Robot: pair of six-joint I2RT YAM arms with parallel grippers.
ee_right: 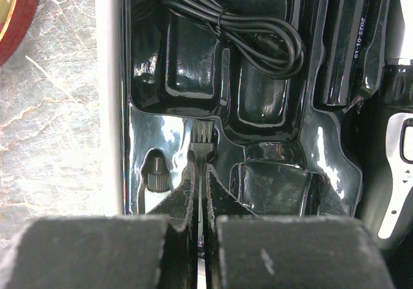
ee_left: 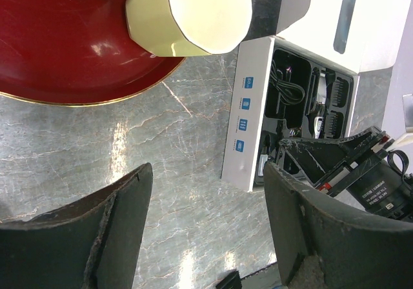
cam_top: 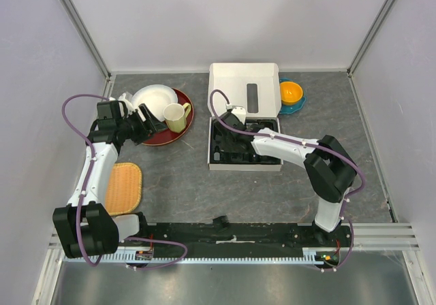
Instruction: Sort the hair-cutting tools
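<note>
Grey marbled counter (cam_top: 184,182) under white walls: your right end effector (ee_right: 199,176) is pinched fully closed on the thin black brush (ee_right: 202,133), low over the black tray (ee_right: 184,63). The brush's long axis runs straight ahead in line with the fingers, bristles just past their tips, and what looks like a narrow groove sits directly beneath. You can't tell whether it is seated yet. Your left end effector (ee_left: 206,173) gapes wide and empty, well off to the side by the red plate (ee_left: 64,50), so the right arm is nearer.

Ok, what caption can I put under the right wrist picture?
Right gripper pinching the thin brush at the black tray, coiled cable nearby.
</note>
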